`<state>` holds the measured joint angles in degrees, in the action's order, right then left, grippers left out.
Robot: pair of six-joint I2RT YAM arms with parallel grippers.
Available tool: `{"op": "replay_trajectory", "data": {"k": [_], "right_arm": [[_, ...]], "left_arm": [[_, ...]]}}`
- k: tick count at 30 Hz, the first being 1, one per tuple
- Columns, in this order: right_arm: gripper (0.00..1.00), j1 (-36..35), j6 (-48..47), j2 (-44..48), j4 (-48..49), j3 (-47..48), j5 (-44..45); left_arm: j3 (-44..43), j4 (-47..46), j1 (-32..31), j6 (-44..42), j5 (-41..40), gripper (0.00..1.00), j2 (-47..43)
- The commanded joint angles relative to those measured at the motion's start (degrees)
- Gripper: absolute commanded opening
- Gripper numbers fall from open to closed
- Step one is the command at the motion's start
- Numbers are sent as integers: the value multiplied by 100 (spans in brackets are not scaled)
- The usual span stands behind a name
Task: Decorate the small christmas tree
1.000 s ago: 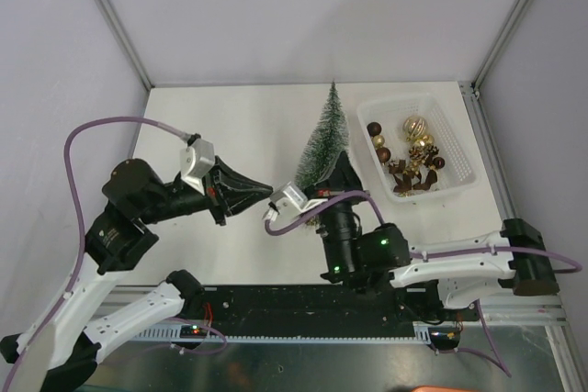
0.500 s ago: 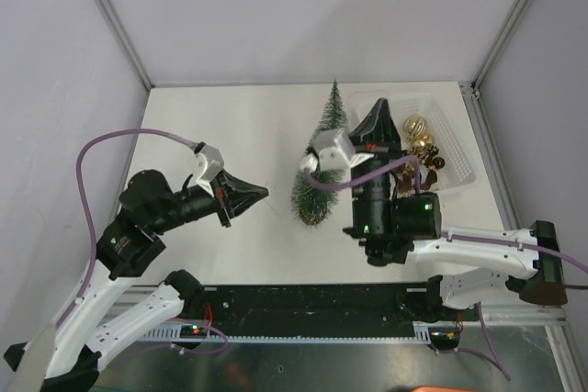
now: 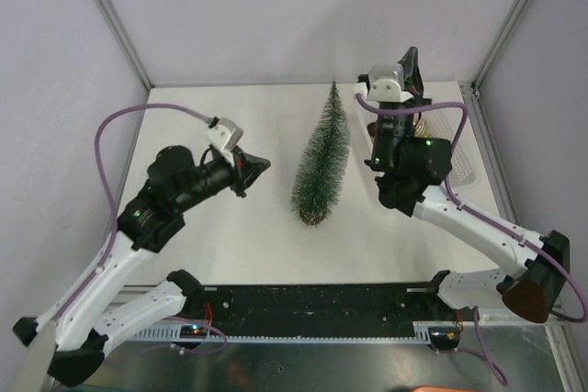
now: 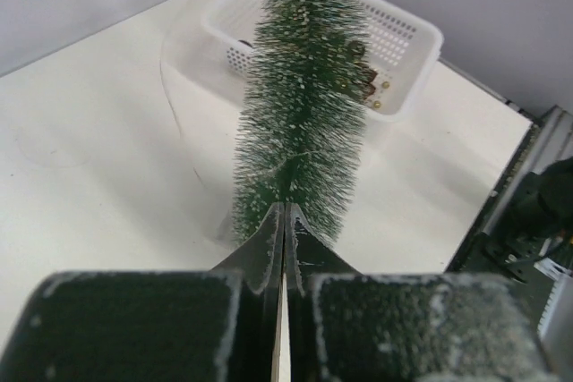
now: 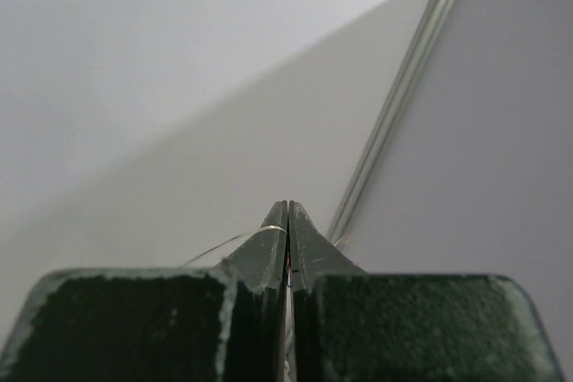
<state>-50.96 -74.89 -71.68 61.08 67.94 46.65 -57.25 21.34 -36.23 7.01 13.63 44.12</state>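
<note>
The small christmas tree stands upright mid-table on its round base, with no ornaments that I can see; it fills the left wrist view. My left gripper is shut and empty, its tip pointing at the tree's lower part from the left, a short gap away. My right gripper is raised at the back right, above the basket and aimed at the back wall. It is shut on a thin silvery thread that trails off to the left. What hangs on the thread is hidden.
The white plastic basket at the back right is mostly covered by my right arm. In the left wrist view the basket stands behind the tree with brown and gold baubles inside. Enclosure walls and frame posts ring the table.
My right arm swung from beside the tree, over the basket, up to the back right. The tree now stands free. My left gripper shifted slightly back and down.
</note>
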Motion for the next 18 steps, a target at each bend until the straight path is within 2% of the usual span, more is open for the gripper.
{"op": "replay_trajectory", "data": {"k": [1,10,18], "right_arm": [[0,415,1369,-318,-541,290,-661],[0,1057,1941,-1228,-805,868,-1271],[0,1636,2673,-2027,-1304,1715,-1616]], "left_arm": [[-357,-551,46,-266,-386,0,671],[-996,-937,46,-513,-251,0,1829],[-1052,-1106,46,-653,-290,1,2072]]}}
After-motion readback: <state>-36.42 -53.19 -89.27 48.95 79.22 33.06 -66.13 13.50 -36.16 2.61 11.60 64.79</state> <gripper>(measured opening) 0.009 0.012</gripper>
